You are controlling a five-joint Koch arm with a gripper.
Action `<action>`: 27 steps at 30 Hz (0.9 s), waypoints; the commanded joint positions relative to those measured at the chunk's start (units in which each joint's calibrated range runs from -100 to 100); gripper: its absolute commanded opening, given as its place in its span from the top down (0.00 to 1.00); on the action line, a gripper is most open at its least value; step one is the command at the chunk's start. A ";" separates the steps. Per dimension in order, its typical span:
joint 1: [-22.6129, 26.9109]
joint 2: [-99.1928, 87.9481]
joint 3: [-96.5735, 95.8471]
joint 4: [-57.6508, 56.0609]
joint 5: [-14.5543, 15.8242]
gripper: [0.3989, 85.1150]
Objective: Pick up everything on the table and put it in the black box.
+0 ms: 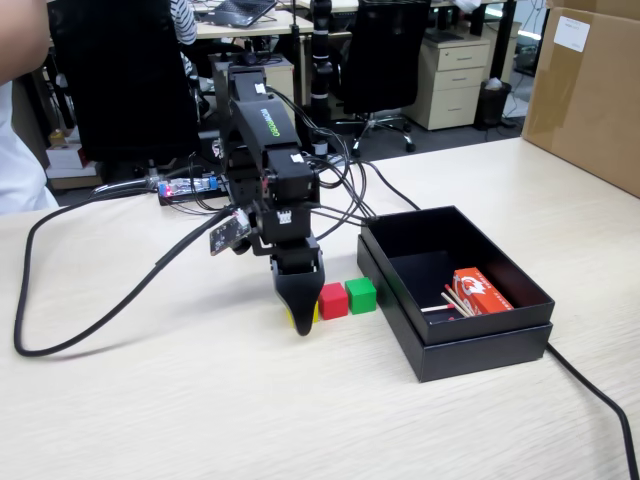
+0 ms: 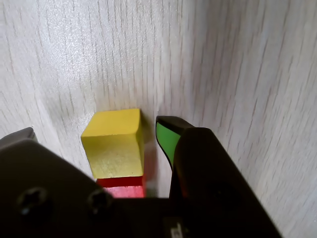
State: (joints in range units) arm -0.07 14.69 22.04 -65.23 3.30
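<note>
Down at the worktop (image 1: 200, 400), the pincer (image 1: 300, 322) points straight at the surface, its tip at the yellow cube (image 1: 289, 316). In the wrist view the yellow cube (image 2: 115, 144) sits between a dark jaw at the left edge and a jaw with a green pad on the right; a slim gap shows beside the pad, so the pincer is released, gripping nothing. To the right of the yellow cube the red cube (image 1: 333, 300) and green cube (image 1: 361, 294) stand in a row, touching. Further right lies the black box (image 1: 480, 345), holding a red-and-white packet (image 1: 481, 292) and thin sticks (image 1: 455, 303). Beyond, a brown carton (image 1: 585, 90) stands.
</note>
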 commanded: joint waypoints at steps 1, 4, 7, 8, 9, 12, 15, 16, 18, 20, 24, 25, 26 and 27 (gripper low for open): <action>0.10 0.40 4.16 -2.20 -0.29 0.50; 0.15 1.54 4.88 -2.28 -0.20 0.57; 0.34 2.00 5.06 -2.28 0.00 0.65; 0.44 2.12 5.15 -2.28 0.05 0.67; 0.49 2.12 5.15 -2.28 0.10 0.70; 0.49 2.12 5.24 -2.28 0.20 0.84; 0.39 1.20 4.88 -2.28 0.29 0.98; 0.39 0.17 4.25 -2.28 0.39 0.99; 0.39 -6.03 1.16 -2.37 0.49 0.99; 0.10 -11.31 -0.56 -2.71 0.49 0.99; -0.73 -30.36 -1.83 -6.26 0.24 1.00; -0.39 -36.55 -2.10 -6.86 0.10 1.00; 0.10 -39.31 -2.19 -7.12 0.10 1.00; 3.22 -46.42 -2.28 -7.12 0.15 1.00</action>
State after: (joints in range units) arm 2.47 -26.34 17.57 -71.97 3.64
